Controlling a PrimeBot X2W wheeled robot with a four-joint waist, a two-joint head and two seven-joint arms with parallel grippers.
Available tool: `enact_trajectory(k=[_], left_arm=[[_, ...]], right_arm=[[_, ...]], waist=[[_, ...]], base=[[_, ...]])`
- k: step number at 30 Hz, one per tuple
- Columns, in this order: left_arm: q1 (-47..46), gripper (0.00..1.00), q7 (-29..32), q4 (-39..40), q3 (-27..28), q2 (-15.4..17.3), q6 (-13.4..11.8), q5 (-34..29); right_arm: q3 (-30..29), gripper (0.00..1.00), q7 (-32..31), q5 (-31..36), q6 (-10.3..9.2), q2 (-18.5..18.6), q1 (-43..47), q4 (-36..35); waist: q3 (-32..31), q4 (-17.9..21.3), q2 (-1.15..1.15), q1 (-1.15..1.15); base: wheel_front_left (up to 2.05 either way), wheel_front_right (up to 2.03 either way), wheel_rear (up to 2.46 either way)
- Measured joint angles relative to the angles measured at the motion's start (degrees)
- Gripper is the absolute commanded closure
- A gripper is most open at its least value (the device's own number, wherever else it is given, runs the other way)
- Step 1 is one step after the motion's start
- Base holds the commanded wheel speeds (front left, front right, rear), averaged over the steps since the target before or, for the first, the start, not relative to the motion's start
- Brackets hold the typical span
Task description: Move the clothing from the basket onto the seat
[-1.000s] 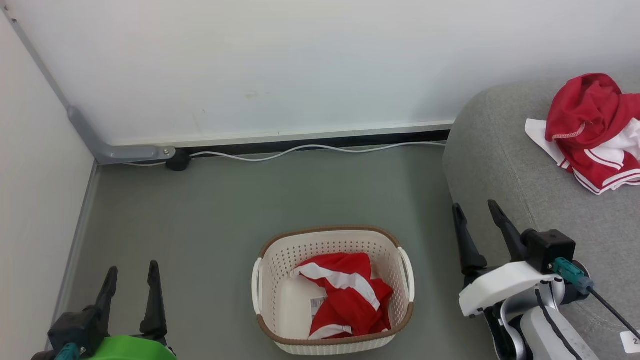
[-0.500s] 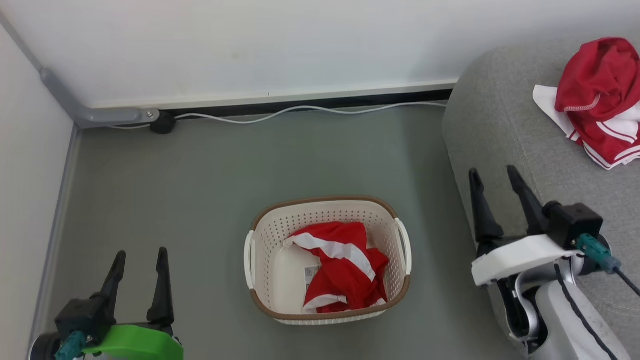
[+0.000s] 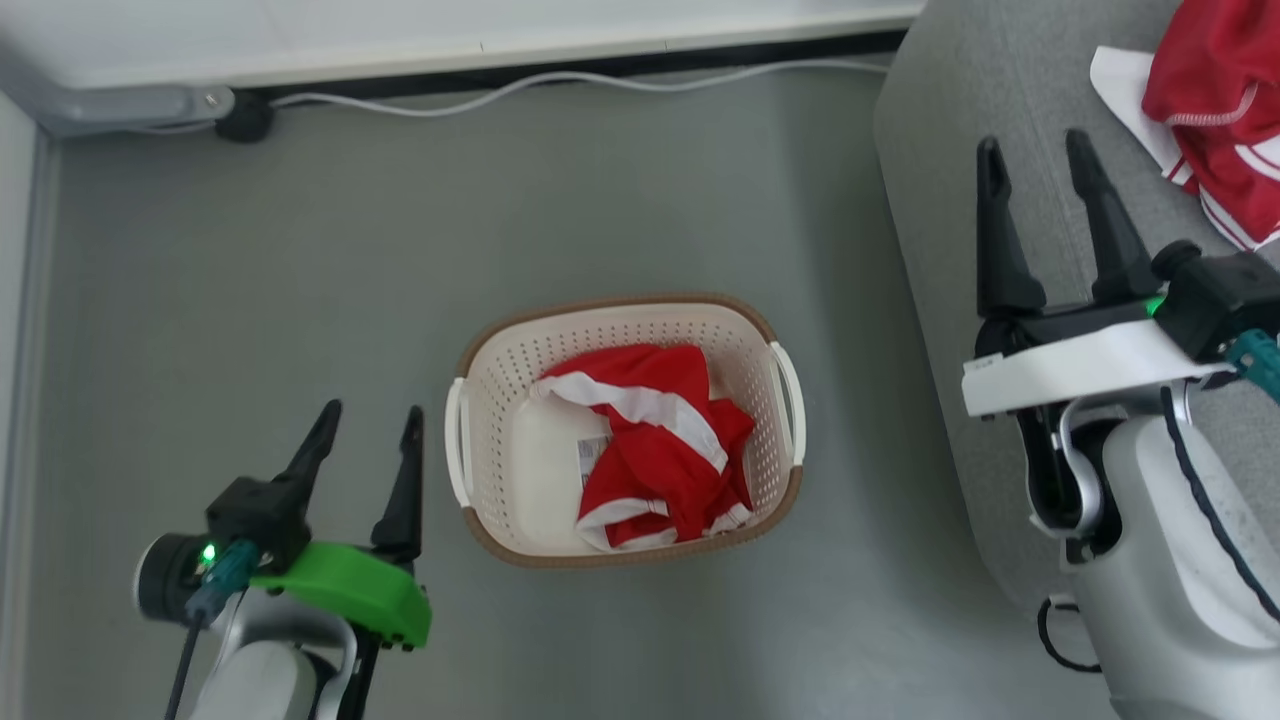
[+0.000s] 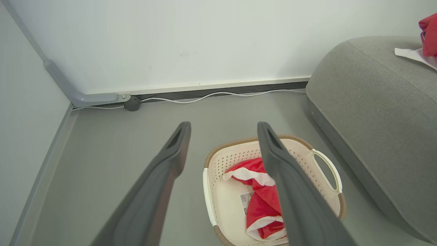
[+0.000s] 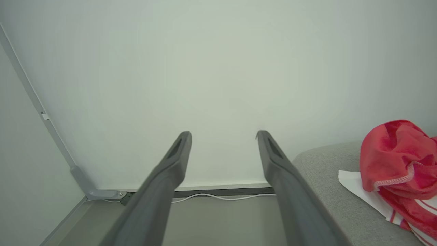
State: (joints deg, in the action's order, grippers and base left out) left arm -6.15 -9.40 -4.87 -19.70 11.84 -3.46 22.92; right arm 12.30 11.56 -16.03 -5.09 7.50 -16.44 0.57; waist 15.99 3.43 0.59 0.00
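The basket (image 3: 620, 301) stands on the grey floor (image 3: 250, 250), just to the right of the left gripper (image 3: 373, 408) and well to the left of the right gripper (image 3: 1034, 140). In it lies one crumpled piece of clothing (image 3: 660, 450) — red, with a broad white band across it and white cuffs. It is bunched toward the side nearer the right gripper, leaving the cream bottom and its barcode label (image 3: 592, 462) bare on the left gripper's side. A second red-and-white piece (image 3: 1215, 110), with thin white stripes, sits on the seat (image 3: 930, 200) just right of the right gripper's fingertips. Both grippers are spread wide and hold nothing. One basket, two garments — one inside it, one on the seat.
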Motion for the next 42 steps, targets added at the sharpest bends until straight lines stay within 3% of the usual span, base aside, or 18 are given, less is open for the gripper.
enact_trajectory(k=[16, 31, 42], left_arm=[[-14.12, 0.00, 4.13, -11.69, -4.71, -3.58, 1.45, -3.97], [-23.38, 0.00, 4.82, -18.79, -6.06, -4.11, 2.47, -7.02], [-28.11, 0.00, 4.76, -23.52, -8.91, -4.01, 5.60, -8.60]], right_arm=[[-0.97, 0.00, 0.52, -0.01, -0.08, -0.65, -7.17, -3.48], [1.16, 0.00, 1.59, -0.58, 0.47, -2.87, -16.72, -6.06], [1.55, 0.00, 2.54, -0.75, 0.46, -3.71, -20.24, -5.11]], waist=[[12.78, 4.37, 0.00, 0.01], [24.81, 10.02, 0.00, 0.01], [32.94, 13.73, 0.00, 0.01]], base=[[0.00, 0.00, 0.00], [0.00, 0.00, 0.00], [0.00, 0.00, 0.00]])
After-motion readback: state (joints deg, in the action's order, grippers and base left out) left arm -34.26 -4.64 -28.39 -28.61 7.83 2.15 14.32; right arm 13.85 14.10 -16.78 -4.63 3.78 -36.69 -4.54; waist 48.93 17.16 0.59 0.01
